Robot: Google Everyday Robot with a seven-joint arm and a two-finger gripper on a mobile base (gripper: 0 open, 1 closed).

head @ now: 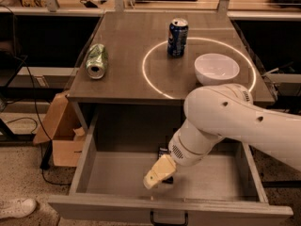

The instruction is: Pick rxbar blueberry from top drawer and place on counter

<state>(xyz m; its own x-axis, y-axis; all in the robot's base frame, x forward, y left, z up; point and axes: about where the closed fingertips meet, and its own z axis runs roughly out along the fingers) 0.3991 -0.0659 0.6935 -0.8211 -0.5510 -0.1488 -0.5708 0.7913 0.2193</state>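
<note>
Cardboard box (61, 133) on the floor at far left, white shoe (16, 207) below it, neither matters. Green can (96, 60) lies on its side on the left of the desk (127, 76). Top drawer (113, 173) is pulled fully out below the desk, grey floor mostly bare, dark handle (168, 218) at front centre.

Hand (154, 175) is down inside the drawer, about mid-width, near the front wall, cream tip pointing down and left. Cannot tell whether the hand is apart, together or clamped on anything.

Rxbar blueberry (168, 179) is in the drawer right at the hand, just right of and behind its tip. Only 2 dark slivers show, 1 by the tip and 1 further back near the wrist; the rest is hidden. Judging from those, its long axis runs front to back, at a clear angle to the hand. Whether they touch, cannot tell. Looks flat, dark navy, lettering not readable.

Likely step: closing in on the grasp. Nothing lifted yet, so the placing is all still ahead.

Further right on the desk: upright blue soda can (178, 36) inside the ring of light (150, 86), white bowl (217, 68) on its right edge. Bulky white arm (235, 119) comes in from the right over the drawer.
</note>
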